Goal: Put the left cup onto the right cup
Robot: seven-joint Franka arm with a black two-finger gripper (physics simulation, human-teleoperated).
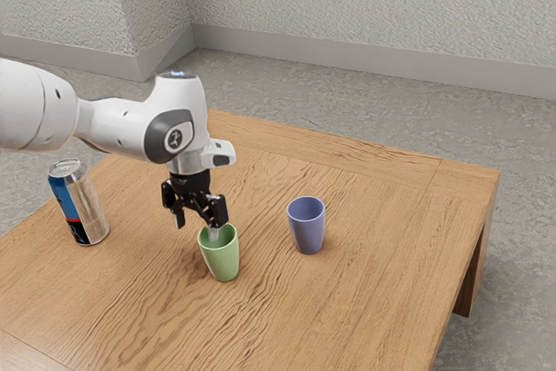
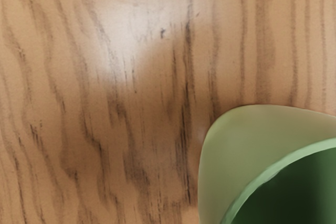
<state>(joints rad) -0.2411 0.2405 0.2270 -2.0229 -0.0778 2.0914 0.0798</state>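
Observation:
The green cup stands on the wooden table, left of the purple cup in the exterior view. My gripper points down at the green cup's near-left rim, one finger inside the cup and the other outside, not yet shut on the wall. The green cup stands upright. In the wrist view the green cup's rim and dark inside lie just under my hand, with bare wood around them. The purple cup stands upright and untouched, about a cup's width away toward the exterior view's right.
A blue and silver drink can stands upright near the table's edge at the exterior view's left. The table's right edge drops to grey floor. Open wood lies in front of both cups.

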